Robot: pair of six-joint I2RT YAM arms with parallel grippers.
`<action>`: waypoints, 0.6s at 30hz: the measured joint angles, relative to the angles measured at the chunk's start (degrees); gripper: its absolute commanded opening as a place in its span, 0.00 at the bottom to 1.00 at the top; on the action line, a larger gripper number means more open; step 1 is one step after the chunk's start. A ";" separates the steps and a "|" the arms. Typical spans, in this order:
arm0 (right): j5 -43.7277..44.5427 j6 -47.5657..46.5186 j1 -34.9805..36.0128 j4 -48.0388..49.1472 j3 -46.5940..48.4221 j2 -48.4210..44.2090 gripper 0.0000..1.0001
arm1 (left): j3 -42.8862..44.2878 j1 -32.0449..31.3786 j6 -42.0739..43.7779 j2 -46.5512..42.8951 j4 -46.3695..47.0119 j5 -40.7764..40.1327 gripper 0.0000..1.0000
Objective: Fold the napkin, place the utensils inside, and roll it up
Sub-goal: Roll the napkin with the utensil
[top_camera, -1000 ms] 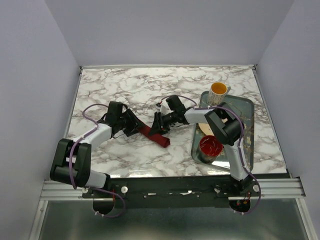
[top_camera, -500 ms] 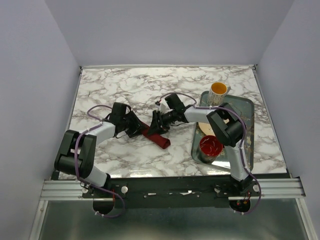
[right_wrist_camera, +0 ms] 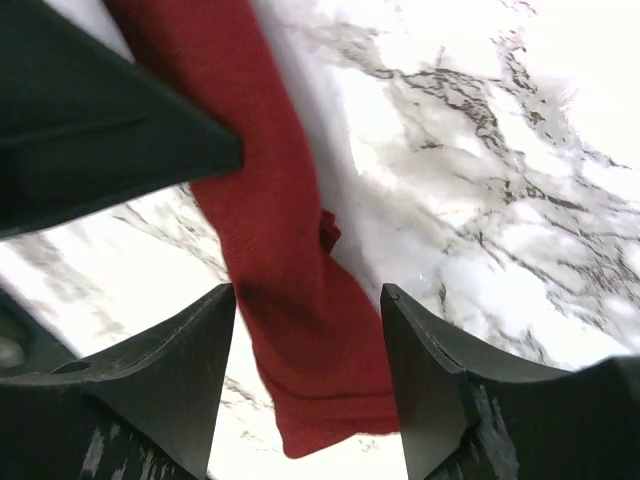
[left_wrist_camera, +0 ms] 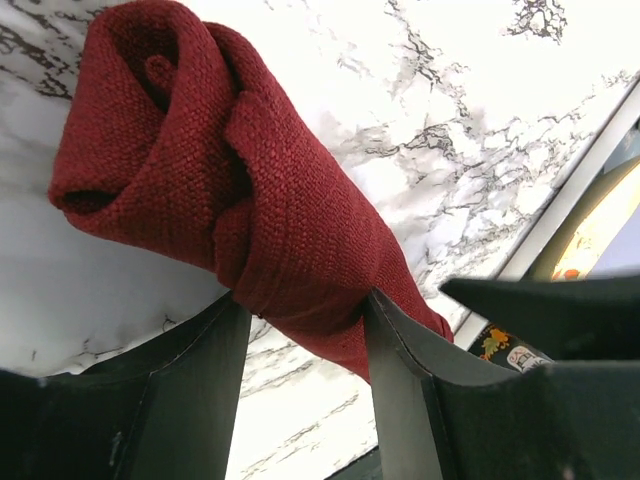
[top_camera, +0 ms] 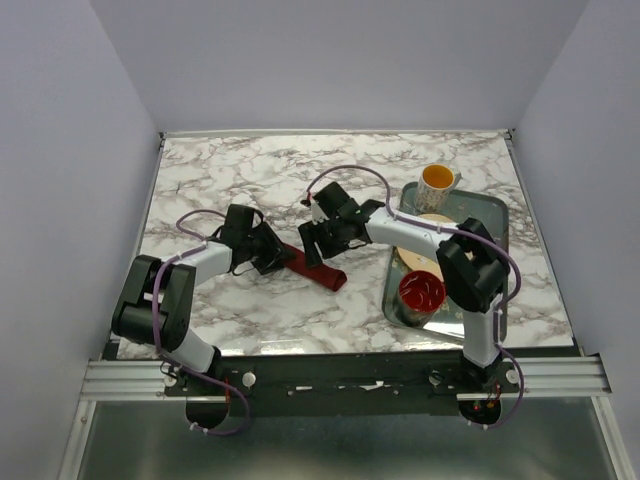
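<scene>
Left arm (top_camera: 195, 262) low, stretched toward napkin (top_camera: 327, 273). Left gripper (top_camera: 277, 253) clamps napkin's left end, fingers (left_wrist_camera: 190, 390) pressing both sides. Right arm (top_camera: 410, 232) folded leftward. Right gripper (top_camera: 313, 246) above napkin's middle, fingers (right_wrist_camera: 170, 370) spread, straddling it.

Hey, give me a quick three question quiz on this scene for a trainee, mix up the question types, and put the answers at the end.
1. True or false: the napkin lies spread out flat.
2. Which stands at the far end of the tray? A the red bowl, B the mug, C the napkin.
3. Fill in: in its wrist view, the right hand has its jaws ___, one on each side of the napkin.
Key: 1 false, it is rolled up; 2 B; 3 open.
</scene>
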 measured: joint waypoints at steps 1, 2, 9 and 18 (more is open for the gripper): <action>3.45 -1.44 1.84 -0.76 0.00 -1.05 0.68 | 0.17 0.00 0.02 0.24 0.00 0.02 0.56; 5.99 -2.43 3.21 -1.07 -0.04 -1.75 0.68 | 0.35 0.00 0.02 0.39 -0.02 0.02 0.56; 24.57 -9.70 15.67 -0.39 -0.46 -7.28 0.65 | 1.25 0.00 0.04 1.16 -0.13 0.15 0.56; 32.98 -14.08 17.73 2.49 -0.68 -4.90 0.57 | 1.27 0.00 -0.20 1.29 -0.09 0.26 0.56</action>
